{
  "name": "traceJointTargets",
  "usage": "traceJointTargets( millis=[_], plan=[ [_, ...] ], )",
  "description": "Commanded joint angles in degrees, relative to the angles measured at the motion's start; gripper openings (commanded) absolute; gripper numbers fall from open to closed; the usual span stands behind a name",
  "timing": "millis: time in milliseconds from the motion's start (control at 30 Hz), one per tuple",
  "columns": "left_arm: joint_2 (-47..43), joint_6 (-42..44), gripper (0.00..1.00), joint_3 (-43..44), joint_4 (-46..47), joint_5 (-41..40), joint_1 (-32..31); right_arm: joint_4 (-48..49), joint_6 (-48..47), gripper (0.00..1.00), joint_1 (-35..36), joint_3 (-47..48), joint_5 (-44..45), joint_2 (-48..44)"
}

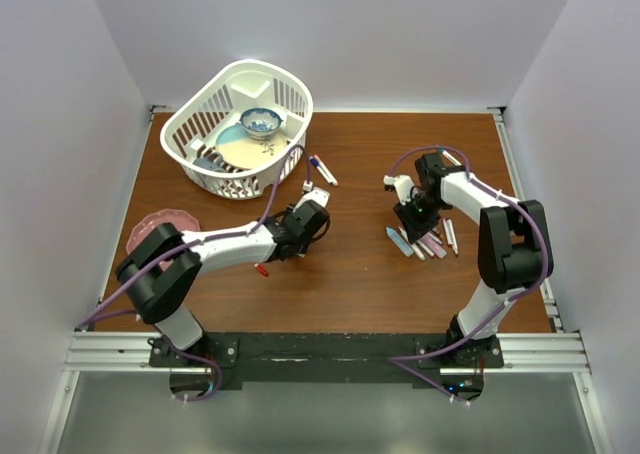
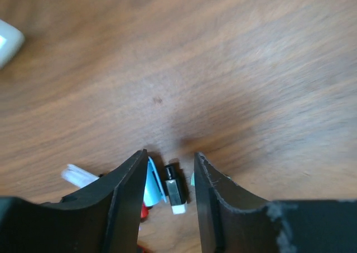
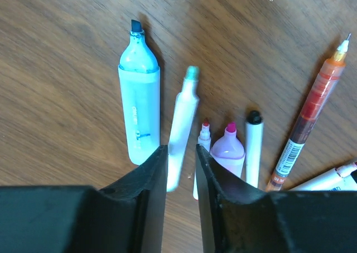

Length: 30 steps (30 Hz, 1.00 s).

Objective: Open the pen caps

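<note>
Several uncapped pens (image 1: 425, 242) lie in a row at the right of the table. In the right wrist view they are a light-blue highlighter (image 3: 139, 111), a white teal-tipped pen (image 3: 181, 127), a small red-tipped pen (image 3: 204, 139), a pink highlighter (image 3: 227, 150), a black-tipped white pen (image 3: 254, 147) and an orange pen (image 3: 312, 113). My right gripper (image 3: 181, 148) is narrowly open; the blurred teal-tipped pen lies between its jaws. My left gripper (image 2: 170, 155) is open low over the table. A black pen cap (image 2: 174, 189) lies between its jaws, a light-blue cap (image 2: 152, 181) beside it.
A white basket (image 1: 293, 92) holding a bowl (image 1: 261, 123) stands at the back left. A pink plate (image 1: 150, 229) lies at the left edge. Two more pens (image 1: 322, 169) lie near the basket. A red cap (image 1: 261, 269) lies by the left arm.
</note>
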Motion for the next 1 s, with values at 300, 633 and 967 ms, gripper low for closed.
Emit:
traceJointTargets(
  millis=[300, 633, 967],
  plan=[
    [-28.6, 7.8, 0.92, -0.7, 4.1, 9.7, 1.3, 1.2, 0.2, 0.39, -6.2, 3.7, -7.5, -7.3],
    [-41.3, 18.0, 0.95, -10.1, 3.4, 5.8, 3.1, 11.7, 3.8, 0.74, -15.7, 20.4, -4.6, 4.9],
    [-43.9, 20.0, 0.94, -12.8, 6.1, 11.0, 4.5, 6.1, 2.5, 0.80, -17.3, 48.4, 1.2, 29.9]
  ],
)
